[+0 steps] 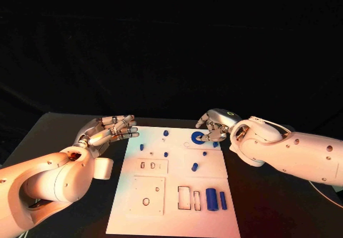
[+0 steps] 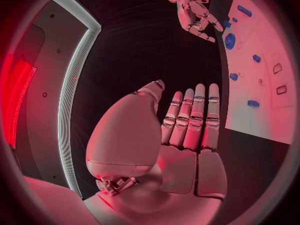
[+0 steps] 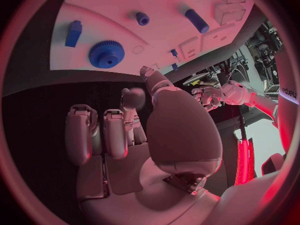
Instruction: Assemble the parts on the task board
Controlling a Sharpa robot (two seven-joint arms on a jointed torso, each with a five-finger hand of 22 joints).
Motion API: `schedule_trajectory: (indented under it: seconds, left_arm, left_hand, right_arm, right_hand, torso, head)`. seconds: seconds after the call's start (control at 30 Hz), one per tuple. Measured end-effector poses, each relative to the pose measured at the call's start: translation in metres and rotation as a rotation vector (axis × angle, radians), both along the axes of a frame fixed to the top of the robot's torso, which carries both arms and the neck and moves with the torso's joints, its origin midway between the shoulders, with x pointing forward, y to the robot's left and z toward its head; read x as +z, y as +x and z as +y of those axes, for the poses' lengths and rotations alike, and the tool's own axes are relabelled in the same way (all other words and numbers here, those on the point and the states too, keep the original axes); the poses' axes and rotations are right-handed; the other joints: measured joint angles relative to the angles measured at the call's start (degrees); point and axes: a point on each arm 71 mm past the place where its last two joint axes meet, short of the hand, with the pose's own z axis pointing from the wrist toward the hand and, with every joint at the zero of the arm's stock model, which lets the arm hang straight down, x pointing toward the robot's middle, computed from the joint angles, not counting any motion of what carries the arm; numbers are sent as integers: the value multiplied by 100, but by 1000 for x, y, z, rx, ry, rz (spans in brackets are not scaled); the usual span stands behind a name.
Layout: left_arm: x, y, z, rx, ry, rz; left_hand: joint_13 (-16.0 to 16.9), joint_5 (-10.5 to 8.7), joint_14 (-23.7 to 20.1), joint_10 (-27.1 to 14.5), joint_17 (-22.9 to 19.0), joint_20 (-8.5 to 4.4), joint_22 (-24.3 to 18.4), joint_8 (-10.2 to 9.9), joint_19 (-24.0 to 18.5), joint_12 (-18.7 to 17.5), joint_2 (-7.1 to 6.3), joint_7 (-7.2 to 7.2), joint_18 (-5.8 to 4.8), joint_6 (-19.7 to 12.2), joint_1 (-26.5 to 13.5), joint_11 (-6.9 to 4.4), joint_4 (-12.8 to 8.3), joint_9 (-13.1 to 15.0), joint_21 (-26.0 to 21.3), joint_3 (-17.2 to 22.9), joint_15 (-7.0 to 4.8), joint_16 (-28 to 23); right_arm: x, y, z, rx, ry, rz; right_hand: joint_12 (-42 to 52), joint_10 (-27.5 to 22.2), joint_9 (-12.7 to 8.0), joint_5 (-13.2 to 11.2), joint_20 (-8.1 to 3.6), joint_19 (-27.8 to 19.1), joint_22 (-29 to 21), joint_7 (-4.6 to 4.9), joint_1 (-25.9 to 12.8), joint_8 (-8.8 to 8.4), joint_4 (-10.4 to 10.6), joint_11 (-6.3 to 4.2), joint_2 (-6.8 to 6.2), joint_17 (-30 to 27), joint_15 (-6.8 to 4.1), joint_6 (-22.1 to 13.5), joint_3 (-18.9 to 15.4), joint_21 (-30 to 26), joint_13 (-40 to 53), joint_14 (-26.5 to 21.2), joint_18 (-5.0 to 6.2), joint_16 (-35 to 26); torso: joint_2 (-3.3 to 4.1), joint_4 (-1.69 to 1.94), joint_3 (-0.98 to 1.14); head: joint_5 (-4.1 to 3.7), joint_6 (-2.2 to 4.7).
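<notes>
**Board and hands, both hands empty**

White board (image 1: 175,186): mid-table, blue pieces scattered on it; blue gear (image 1: 198,137) at far right corner.
Left hand (image 1: 111,130): beside board's far left edge, fingers apart, empty.
Right hand (image 1: 214,128): just beside gear, fingers curled, holding nothing.

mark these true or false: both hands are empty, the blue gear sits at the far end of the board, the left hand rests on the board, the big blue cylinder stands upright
1. Both hands are empty. True: the left hand and right hand hold nothing.
2. The blue gear sits at the far end of the task board. True, close by the right hand.
3. The left hand rests on the board. False: it is off the board's left edge, fingers apart.
4. The big blue cylinder stands upright. False: it lies flat near the board's near right corner.
</notes>
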Motion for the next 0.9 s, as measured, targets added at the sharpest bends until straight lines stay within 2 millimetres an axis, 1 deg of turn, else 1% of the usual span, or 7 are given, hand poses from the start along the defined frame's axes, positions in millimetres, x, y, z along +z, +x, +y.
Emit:
schedule_trajectory:
  seconds: [0.03,0.07,0.17,0.43,0.73,0.8,0.9]
  left_arm:
    - [0,0,0,1,0,0]
    - [0,1,1,2,1,0]
    - [-1,2,1,5,2,0]
    - [-1,3,1,5,2,1]
    - [-1,3,1,3,1,1]
    - [-1,3,1,3,1,1]
    - [-1,3,1,2,1,1]
  left_hand:
    - [0,0,0,0,0,0,0,0,0,0,0,0,0,0,0,0,0,0,0,0,0,0]
    - [0,0,0,0,0,0,0,0,0,0,0,0,0,0,0,0,0,0,0,0,0,0]
    - [0,0,0,0,0,0,0,0,0,0,0,0,0,0,0,0,0,0,0,0,0,0]
    - [0,0,0,0,0,0,2,0,0,0,0,0,0,0,0,0,0,0,0,0,0,0]
    - [0,0,0,0,0,0,4,0,0,0,0,0,0,0,0,0,0,1,0,0,0,0]
    - [0,0,0,0,0,0,4,0,0,0,0,0,0,0,0,0,0,0,0,0,0,0]
    - [0,0,0,0,0,0,4,0,0,0,0,0,0,0,0,0,0,1,0,0,0,0]
  right_arm:
    - [0,-1,-3,-10,6,13]
    - [-1,-1,-5,-17,10,22]
    - [-3,-1,-11,-39,15,49]
    - [-9,6,-12,-72,15,94]
    - [-13,17,-4,-93,4,119]
    - [-15,20,-4,-100,0,123]
    - [-16,22,-3,-108,-5,127]
  right_hand:
    - [640,-24,27,58,41,41,0,51,24,62,86,24,56,3,0,-52,-164,32,639,0,-1,85]
    - [1087,-41,50,68,70,70,0,53,71,108,142,41,98,3,0,-98,-281,59,1095,0,-1,152]
    - [1695,-20,103,101,101,101,0,90,171,221,280,83,199,3,40,-194,-511,61,1671,-1,0,246]
    - [1985,-6,160,101,141,138,-1,102,246,350,491,138,273,3,40,-368,-800,102,1727,-1,0,313]
    - [2084,22,180,180,155,151,-2,135,322,394,540,165,303,2,82,-407,-849,120,1727,-1,0,337]
    - [2085,22,183,180,163,158,-2,118,327,394,545,165,308,2,82,-425,-854,128,1727,-1,-62,358]
    - [2085,22,183,180,163,158,-2,118,327,397,545,165,308,2,82,-425,-854,128,1726,-1,-62,358]
  torso:
    - [-1,-2,3]
    - [-3,-5,7]
    - [-4,-13,10]
    - [-4,-10,10]
    - [-3,7,3]
    - [-3,9,3]
    - [-4,10,3]
  head:
    - [-1,-4]
    - [-2,-10]
    - [-4,-15]
    - [-29,-39]
    - [-43,-77]
    - [-44,-83]
    - [-44,-92]
